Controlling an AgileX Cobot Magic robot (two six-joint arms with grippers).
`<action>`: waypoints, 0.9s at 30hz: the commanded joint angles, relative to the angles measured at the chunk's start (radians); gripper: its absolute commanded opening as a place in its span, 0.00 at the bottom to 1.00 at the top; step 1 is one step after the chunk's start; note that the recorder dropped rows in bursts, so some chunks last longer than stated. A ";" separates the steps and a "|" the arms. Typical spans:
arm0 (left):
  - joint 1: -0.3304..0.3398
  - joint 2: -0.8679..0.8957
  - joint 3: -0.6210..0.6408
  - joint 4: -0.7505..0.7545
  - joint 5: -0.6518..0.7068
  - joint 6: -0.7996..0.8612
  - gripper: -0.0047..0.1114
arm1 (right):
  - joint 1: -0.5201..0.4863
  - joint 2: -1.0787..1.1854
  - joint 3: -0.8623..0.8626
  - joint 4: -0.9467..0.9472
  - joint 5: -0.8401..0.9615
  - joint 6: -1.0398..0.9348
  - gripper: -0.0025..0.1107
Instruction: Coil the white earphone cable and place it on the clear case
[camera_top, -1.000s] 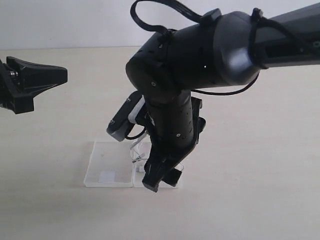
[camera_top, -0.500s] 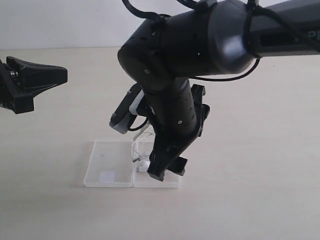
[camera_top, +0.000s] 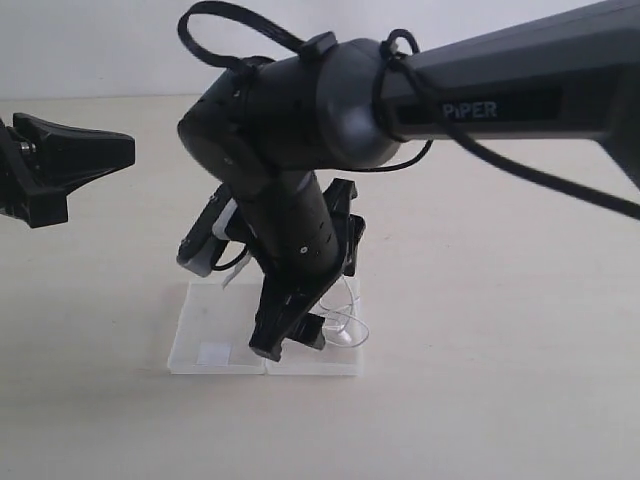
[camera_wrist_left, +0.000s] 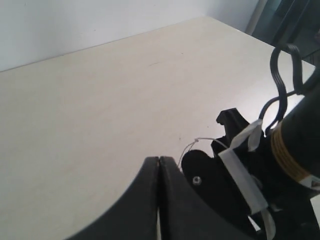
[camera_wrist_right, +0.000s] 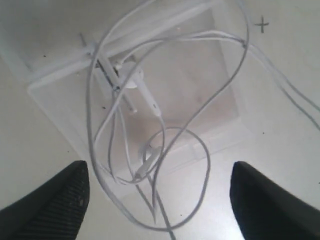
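Right gripper (camera_top: 292, 342) tilted down over clear case (camera_top: 212, 318), jaws wide, perhaps touching

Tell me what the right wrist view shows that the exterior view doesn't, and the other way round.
Only the right wrist view: the white earphone cable lies in loose, tangled loops on one half of the clear case, some loops spilling onto the table. Only the exterior view: both case halves, the white patch in the left one, and the left claw, shut, off at the left. Both: the case, some cable on it, and the right claw open above.
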 joint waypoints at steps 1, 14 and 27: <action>0.001 -0.007 0.003 -0.010 0.004 -0.002 0.04 | 0.039 0.008 -0.017 -0.021 -0.003 0.010 0.67; 0.001 -0.007 0.003 -0.010 0.004 -0.002 0.04 | 0.046 -0.044 -0.017 -0.014 -0.003 0.002 0.67; 0.001 -0.003 0.003 0.094 0.012 0.013 0.04 | 0.046 -0.071 -0.015 0.056 -0.003 -0.043 0.67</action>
